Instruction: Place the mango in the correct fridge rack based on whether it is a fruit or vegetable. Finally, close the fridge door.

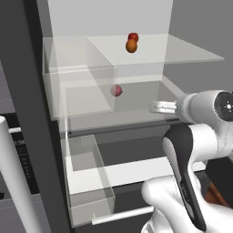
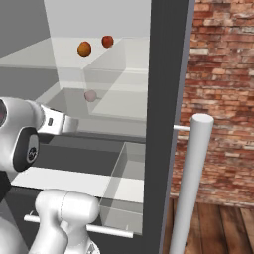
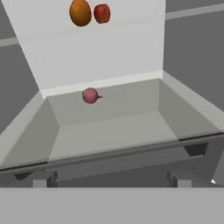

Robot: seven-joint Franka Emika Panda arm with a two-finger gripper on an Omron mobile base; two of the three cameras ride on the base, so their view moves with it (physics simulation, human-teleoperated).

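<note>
The mango (image 1: pixel 131 46) lies on the fridge rack (image 1: pixel 182 52), the upper glass shelf, apart from the small red fruit (image 1: pixel 133 36) behind it. One level lower, the pinkish-red ball (image 1: pixel 116 90) sits on a clear shelf (image 1: pixel 91 98). The gripper (image 3: pixel 109 179) is wide open and holds nothing; it stands in front of this shelf, well apart from the mango.

Red fruit (image 1: pixel 133 36), pinkish ball (image 1: pixel 116 90), drawers (image 1: pixel 86 182)

Glass fridge rack (image 1: pixel 191 53), mango (image 1: pixel 131 46) and small red fruit (image 1: pixel 133 36) apart on it
</note>
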